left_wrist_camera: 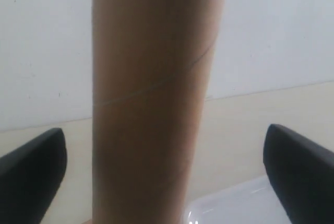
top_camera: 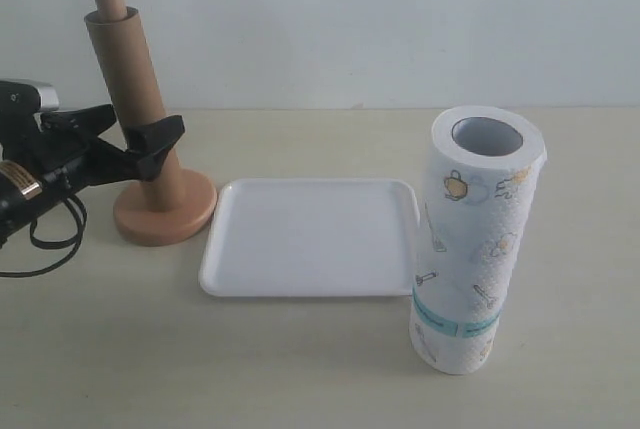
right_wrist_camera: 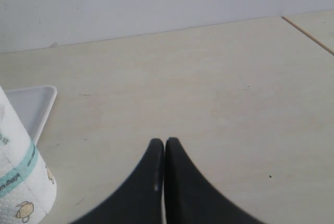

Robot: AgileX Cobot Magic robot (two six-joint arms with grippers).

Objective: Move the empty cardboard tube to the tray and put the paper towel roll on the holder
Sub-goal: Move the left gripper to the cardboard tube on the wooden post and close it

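Exterior view: the empty cardboard tube (top_camera: 128,79) is sleeved over the holder (top_camera: 165,211), which stands on the pale table (top_camera: 300,369) just left of the tray (top_camera: 310,239). The dowel's rounded top pokes out above the tube's upper rim, and the tube runs down towards the round disc base. The left gripper (top_camera: 146,126) reaches in from the left edge at about the tube's lower third, one black finger passing in front of the tube and the other behind it.

In the left wrist view the tube (left_wrist_camera: 151,104) fills the middle, and the fingers (left_wrist_camera: 31,174) sit far out on either side with bare gaps to the cardboard. That pincer is spread wide and grips nothing. A corner of the tray (left_wrist_camera: 235,203) shows below.

The paper towel roll (top_camera: 482,239) stands upright by the tray's near right corner, with its grey core facing up and its teal band low. Whether it touches the rim is unclear.

The right gripper (right_wrist_camera: 164,144) appears only in its wrist view. Its fingertips are pressed together on nothing, above bare table, with the roll (right_wrist_camera: 21,177) and a tray corner (right_wrist_camera: 34,104) off to one side.
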